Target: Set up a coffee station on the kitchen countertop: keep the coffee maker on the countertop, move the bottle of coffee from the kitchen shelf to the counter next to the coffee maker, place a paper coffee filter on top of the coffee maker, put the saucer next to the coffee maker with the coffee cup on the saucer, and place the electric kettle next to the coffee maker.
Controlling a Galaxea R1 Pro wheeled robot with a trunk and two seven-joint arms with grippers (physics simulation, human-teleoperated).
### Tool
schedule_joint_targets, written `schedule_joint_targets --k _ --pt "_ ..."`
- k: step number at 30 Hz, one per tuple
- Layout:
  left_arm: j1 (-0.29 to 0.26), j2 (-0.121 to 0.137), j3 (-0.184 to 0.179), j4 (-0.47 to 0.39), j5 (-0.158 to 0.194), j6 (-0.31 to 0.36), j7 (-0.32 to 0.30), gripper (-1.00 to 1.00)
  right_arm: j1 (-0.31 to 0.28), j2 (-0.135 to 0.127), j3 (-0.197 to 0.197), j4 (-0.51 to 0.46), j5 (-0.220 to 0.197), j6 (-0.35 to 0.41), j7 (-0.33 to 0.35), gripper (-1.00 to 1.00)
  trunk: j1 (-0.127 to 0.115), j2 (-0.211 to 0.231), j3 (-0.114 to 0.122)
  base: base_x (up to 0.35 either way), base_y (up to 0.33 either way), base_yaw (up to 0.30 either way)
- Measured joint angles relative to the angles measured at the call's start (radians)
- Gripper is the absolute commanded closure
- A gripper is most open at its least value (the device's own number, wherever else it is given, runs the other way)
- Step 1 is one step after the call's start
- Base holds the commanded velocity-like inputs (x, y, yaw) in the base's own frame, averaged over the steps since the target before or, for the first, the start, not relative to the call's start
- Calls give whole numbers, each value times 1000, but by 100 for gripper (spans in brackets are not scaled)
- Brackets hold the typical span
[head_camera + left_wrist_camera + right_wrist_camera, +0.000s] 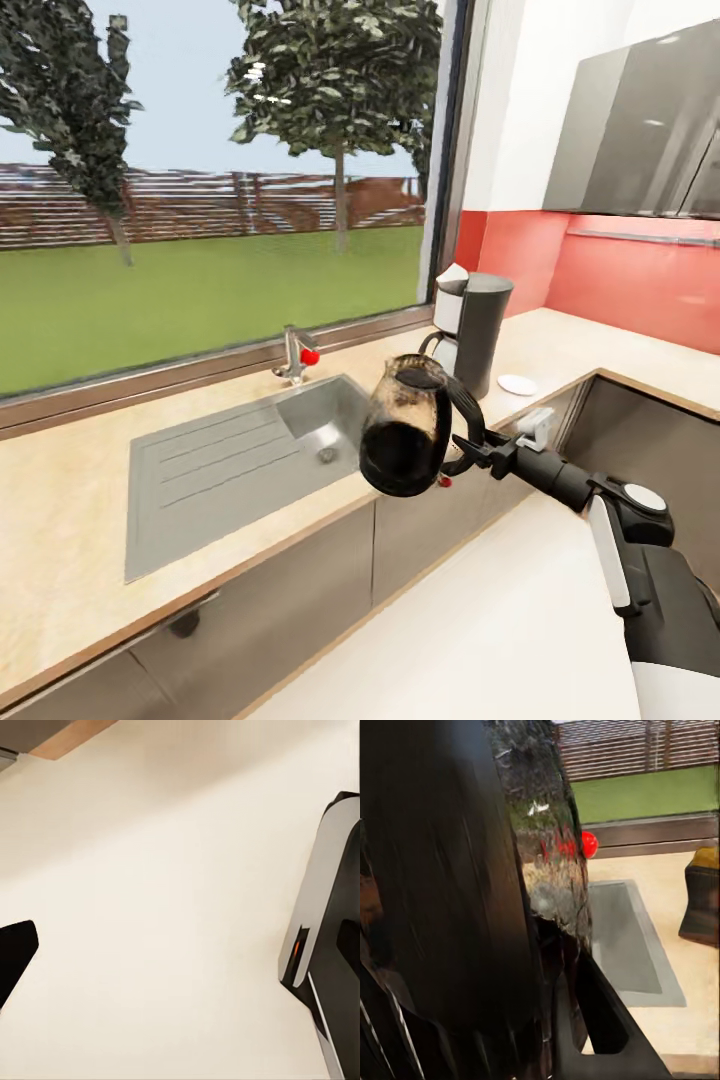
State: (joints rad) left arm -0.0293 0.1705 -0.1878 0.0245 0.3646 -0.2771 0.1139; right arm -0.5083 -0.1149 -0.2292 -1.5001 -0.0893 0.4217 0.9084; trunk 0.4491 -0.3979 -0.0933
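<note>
Kettle (405,427) hangs by its handle in right claw (470,452).

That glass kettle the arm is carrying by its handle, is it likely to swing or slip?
Probably rigid, though breakable: the rounded clear glass electric kettle looks hard-walled. Its dark lower half suggests bottom-heavy weight. Held only at the black loop handle by the right gripper, it already tilts, so it may pivot.

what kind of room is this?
A simulated home kitchen, most likely: a steel sink with a faucet set in the countertop under a garden window, a coffee maker beside it, and the right hand carrying an electric kettle.
</note>
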Motion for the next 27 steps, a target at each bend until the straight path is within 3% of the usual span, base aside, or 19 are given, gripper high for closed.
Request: schedule_joint_targets --k 12,27 --pt "0 0 0 0 0 0 0 -100 0 0 0 0 0 0 0 100 0 0 0 191 -234 -267" --pt "0 1 1 0 6 0 0 -100 0 0 0 1 0 0 0 100 0 0 0 95 -267 -267"
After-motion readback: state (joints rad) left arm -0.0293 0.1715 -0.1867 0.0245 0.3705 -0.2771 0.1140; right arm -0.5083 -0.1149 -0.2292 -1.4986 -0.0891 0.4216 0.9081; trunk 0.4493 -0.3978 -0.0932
